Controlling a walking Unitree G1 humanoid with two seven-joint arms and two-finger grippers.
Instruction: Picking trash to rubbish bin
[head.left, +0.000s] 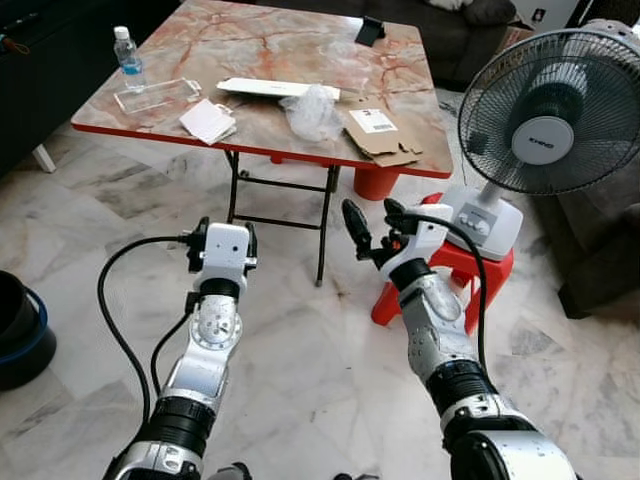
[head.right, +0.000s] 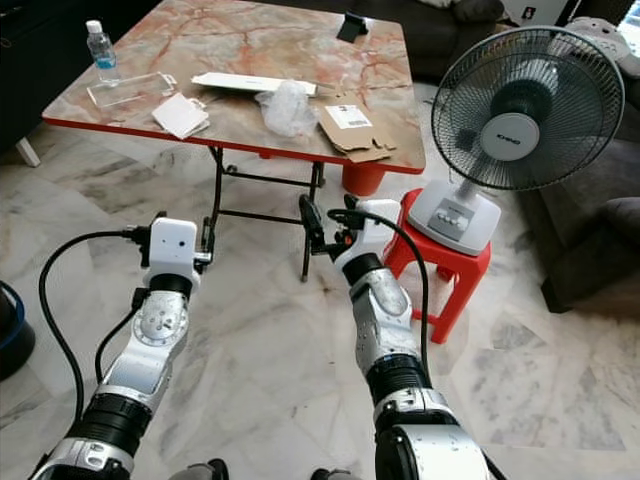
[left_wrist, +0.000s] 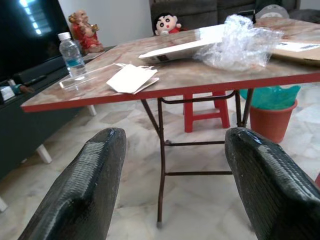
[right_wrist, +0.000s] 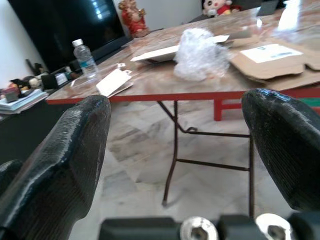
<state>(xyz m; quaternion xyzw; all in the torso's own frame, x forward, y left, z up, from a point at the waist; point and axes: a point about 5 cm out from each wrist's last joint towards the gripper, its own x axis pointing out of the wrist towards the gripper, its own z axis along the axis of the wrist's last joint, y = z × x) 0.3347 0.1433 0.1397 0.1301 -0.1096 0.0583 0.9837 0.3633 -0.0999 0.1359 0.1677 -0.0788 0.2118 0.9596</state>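
Note:
On the marble-pattern table (head.left: 240, 45) lie a crumpled clear plastic wrap (head.left: 313, 110), a flattened cardboard box (head.left: 380, 135), a white folded paper (head.left: 208, 120), a flat white box (head.left: 278, 88) and a clear plastic tray (head.left: 155, 95). A water bottle (head.left: 127, 58) stands at the table's left end. An orange bin (left_wrist: 270, 107) with a green liner sits under the table's far side. My left gripper (head.left: 224, 232) and right gripper (head.left: 373, 218) are both held open and empty over the floor, short of the table's near edge. Both wrist views look at the plastic wrap (right_wrist: 200, 52).
A standing fan (head.left: 545, 110) rests on a red stool (head.left: 450, 275) close to my right arm. A dark round bin (head.left: 20, 330) sits on the floor at far left. Folding table legs (head.left: 325, 215) stand ahead. A dark sofa (head.left: 600, 240) is at right.

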